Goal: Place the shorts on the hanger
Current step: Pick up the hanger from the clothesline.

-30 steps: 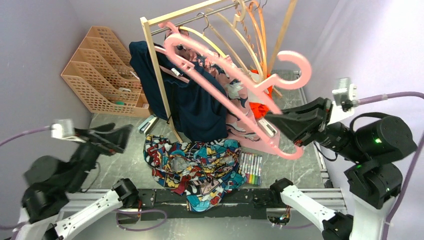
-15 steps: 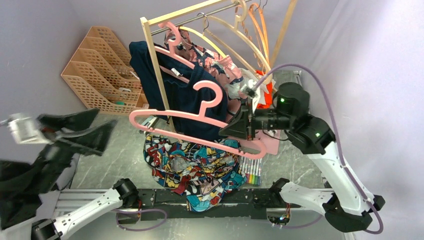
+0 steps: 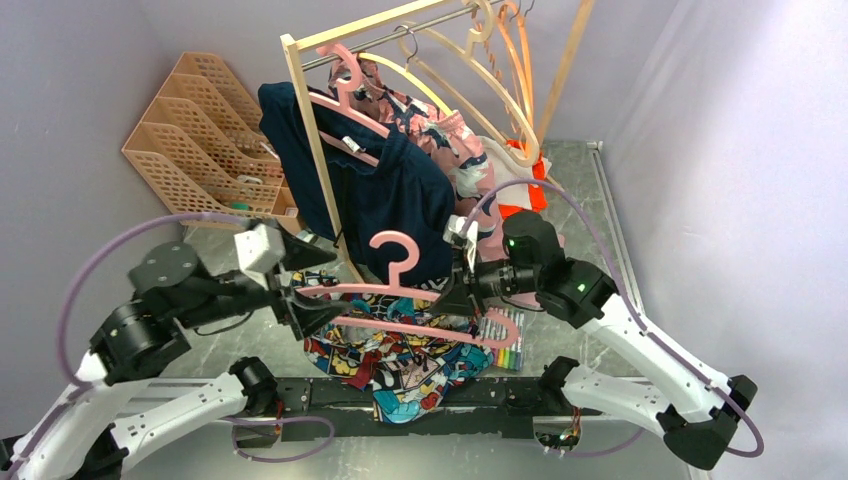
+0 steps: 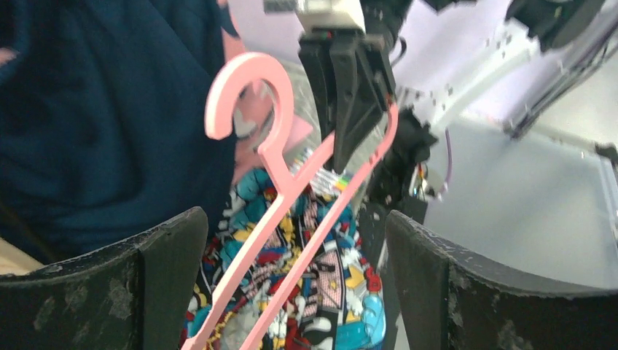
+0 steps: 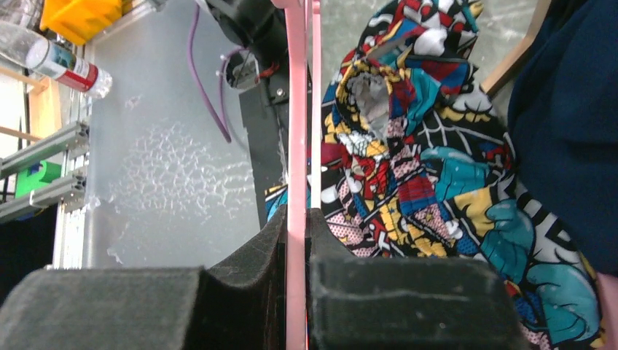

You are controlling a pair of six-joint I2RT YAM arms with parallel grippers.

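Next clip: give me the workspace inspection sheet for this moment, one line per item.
Surface: grey marbled table, no spill seen.
Job's things: shorts crumpled at the near edge; pink hanger held in the air over them, shorts not yet on it.
Clutter: markers beside the shorts; file trays far left.
Grippers: right gripper shut on one hanger end; left gripper open, the other end between its fingers.
Cables: purple cables loop off both arms; no snag seen.
Surroundings: wooden rack with navy garment, patterned pink garment, spare hangers.
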